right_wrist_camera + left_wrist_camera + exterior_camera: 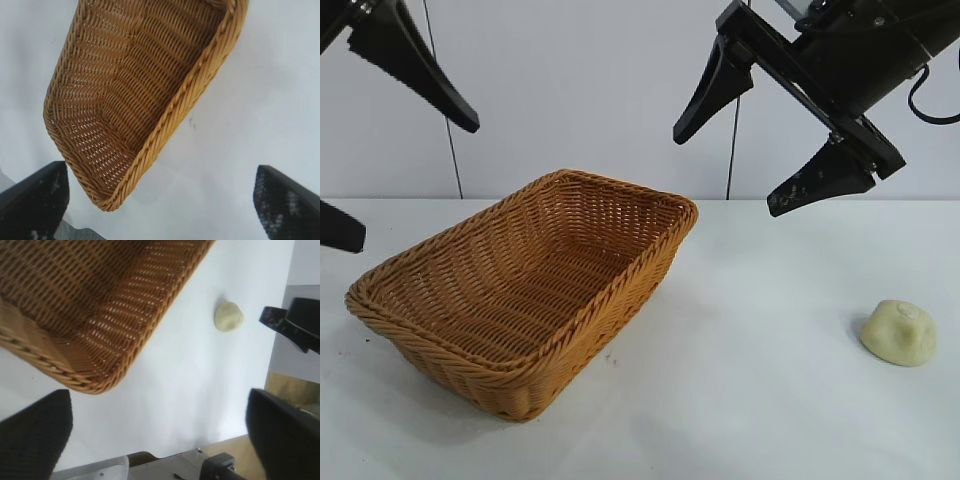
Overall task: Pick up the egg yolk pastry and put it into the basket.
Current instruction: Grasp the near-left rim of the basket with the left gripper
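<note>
Egg yolk pastry [899,332] is sitting on the white table [750,400] at the right side, well apart from the basket [520,290], and nothing is touching it. Both arms are hanging high above the table with nothing in them. The right gripper [760,140] is hovering up near the back wall, between the basket and the pastry, its jaws spread wide; the left gripper [395,140] is moving over the basket's left end, its jaws likewise spread. So I'd say the picking has not yet begun: this is looking like the approach step. The right arm is the nearer one, and I'm guessing the next move is calling for it to swing out rightward and drop down until the open fingers are straddling the bun, then close gently, since a soft pastry could dent or slip. The pastry itself is showing as a small pale cream-yellow dome, smooth and matte, with a slight lumpy dimple on top, far smaller than the basket. The basket is lying empty, golden-brown wicker with sloping sides and a braided rim, angled across the table's left half.
</note>
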`<control>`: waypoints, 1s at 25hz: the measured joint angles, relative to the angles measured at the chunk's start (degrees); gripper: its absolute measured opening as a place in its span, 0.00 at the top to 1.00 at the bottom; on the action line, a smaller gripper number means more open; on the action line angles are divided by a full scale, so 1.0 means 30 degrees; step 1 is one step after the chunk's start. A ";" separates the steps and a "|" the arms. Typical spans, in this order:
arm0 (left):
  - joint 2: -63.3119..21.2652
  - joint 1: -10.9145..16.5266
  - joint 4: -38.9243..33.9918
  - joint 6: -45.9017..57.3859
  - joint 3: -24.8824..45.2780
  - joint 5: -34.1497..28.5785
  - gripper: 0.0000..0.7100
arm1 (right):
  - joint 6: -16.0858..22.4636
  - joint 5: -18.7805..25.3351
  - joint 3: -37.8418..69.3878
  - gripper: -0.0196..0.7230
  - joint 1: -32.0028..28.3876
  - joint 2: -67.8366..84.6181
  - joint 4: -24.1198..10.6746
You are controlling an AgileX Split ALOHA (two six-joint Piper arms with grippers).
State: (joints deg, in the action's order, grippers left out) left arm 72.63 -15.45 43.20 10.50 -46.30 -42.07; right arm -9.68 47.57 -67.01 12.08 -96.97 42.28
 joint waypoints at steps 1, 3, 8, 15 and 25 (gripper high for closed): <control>-0.0187 0.0000 -0.0058 0.0350 0.0175 0.0079 0.03 | 0.0000 0.0000 0.0000 0.04 0.0000 0.0000 0.0000; -0.0308 0.0000 -0.0108 0.1001 0.0352 0.0172 0.03 | 0.0000 0.0000 0.0000 0.04 0.0000 0.0000 0.0000; -0.0331 -0.1096 -0.0939 0.2499 0.0381 0.0537 0.03 | 0.0000 0.0000 0.0000 0.04 0.0000 0.0000 0.0000; -0.0331 -0.3421 -0.8479 1.1676 0.0381 0.1606 0.03 | 0.0000 0.0000 0.0000 0.04 0.0000 0.0000 0.0000; 0.0081 -0.4212 -1.2555 1.9004 0.0381 0.2030 0.03 | 0.0000 -0.0018 0.0000 0.04 0.0000 0.0000 0.0000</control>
State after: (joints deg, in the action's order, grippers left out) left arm 72.87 -28.08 5.53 67.51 -45.15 -35.98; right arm -9.68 47.52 -67.01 12.08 -96.97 42.28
